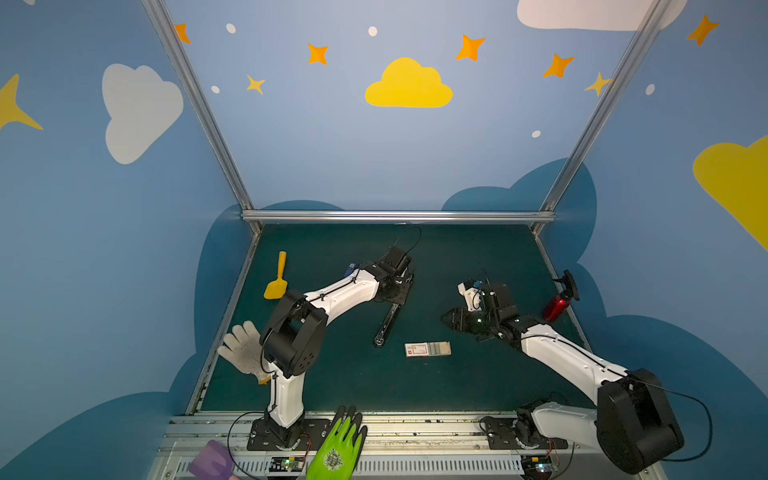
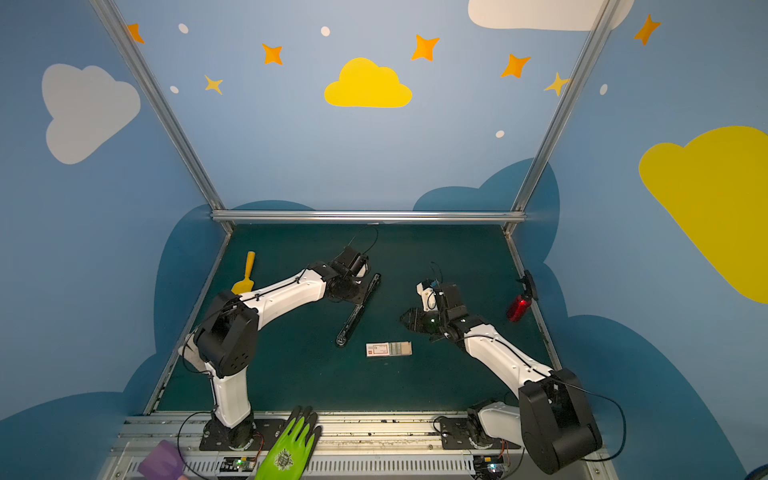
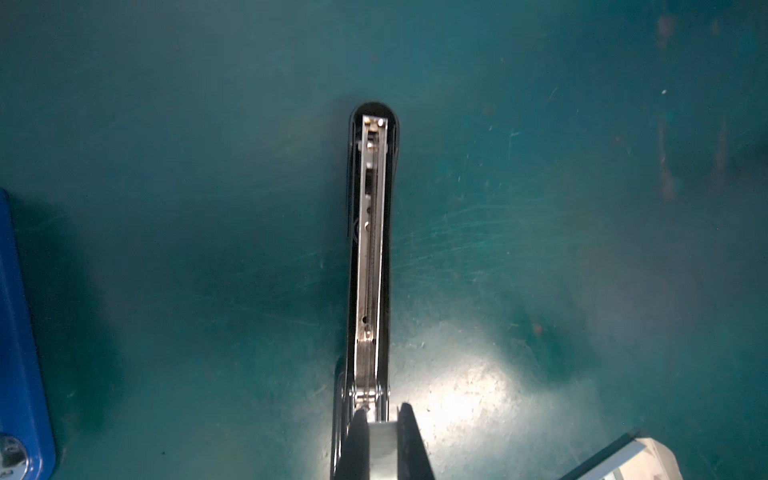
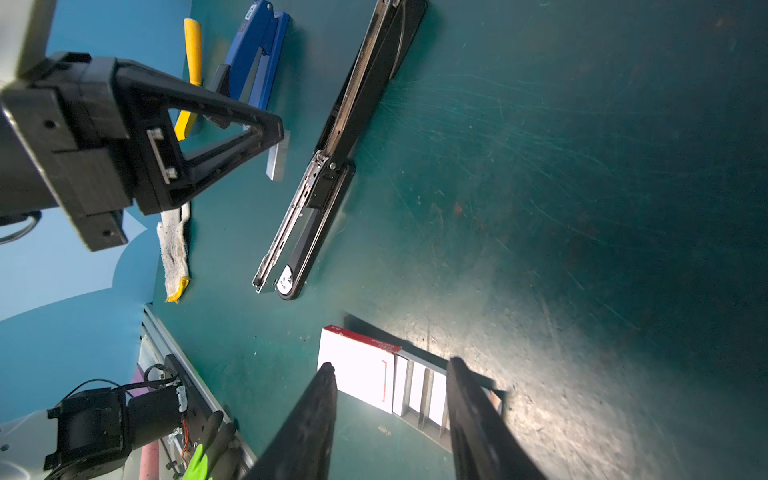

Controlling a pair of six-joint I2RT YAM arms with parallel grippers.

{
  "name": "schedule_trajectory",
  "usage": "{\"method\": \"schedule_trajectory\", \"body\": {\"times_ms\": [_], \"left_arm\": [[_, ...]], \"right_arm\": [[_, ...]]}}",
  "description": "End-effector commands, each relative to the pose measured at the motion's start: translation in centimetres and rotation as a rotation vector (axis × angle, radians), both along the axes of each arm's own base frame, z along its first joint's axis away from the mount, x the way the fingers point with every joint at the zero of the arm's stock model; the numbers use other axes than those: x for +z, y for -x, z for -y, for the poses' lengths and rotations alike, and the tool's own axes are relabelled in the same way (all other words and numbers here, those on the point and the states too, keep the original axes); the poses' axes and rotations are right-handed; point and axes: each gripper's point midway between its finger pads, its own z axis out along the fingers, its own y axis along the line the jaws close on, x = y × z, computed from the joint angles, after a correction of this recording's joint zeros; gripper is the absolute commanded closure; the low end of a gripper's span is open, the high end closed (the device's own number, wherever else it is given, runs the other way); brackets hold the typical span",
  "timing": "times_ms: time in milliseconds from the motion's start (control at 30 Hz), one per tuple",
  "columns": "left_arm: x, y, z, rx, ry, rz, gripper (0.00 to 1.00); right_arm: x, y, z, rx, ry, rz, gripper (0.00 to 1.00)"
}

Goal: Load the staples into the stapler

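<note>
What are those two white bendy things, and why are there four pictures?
They are two robot arms with pincers for hands. Two pictures look down from two cameras above; the other two come from cameras on the arms' wrists. On the green table lies a black stapler, opened out flat, and a white box of staples with its tray slid partly out. A yellow scoop and a white glove lie to the side. The left gripper is pinched shut on a silvery strip of staples, close to the stapler. The right gripper hovers open, pointing at the box, holding nothing.
</note>
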Motion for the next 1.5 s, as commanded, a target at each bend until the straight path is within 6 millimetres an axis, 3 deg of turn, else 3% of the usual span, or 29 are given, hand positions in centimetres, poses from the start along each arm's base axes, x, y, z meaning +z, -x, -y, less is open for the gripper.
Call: {"method": "schedule_trajectory", "body": {"times_ms": [0, 700, 1467], "left_arm": [[-0.1, -0.5, -0.1, 0.009, -0.017, 0.026, 0.93], [-3.3, -0.2, -0.7, 0.003, -0.048, 0.02, 0.93], [-3.4, 0.0, -0.1, -0.013, -0.044, 0.016, 0.94]], "right_arm": [[0.5, 0.0, -0.1, 0.005, -0.011, 0.012, 0.56], [0.8, -0.1, 0.2, 0.004, 0.002, 0.023, 0.56], [0.4, -0.1, 0.2, 0.006, 0.005, 0.01, 0.56]]}}
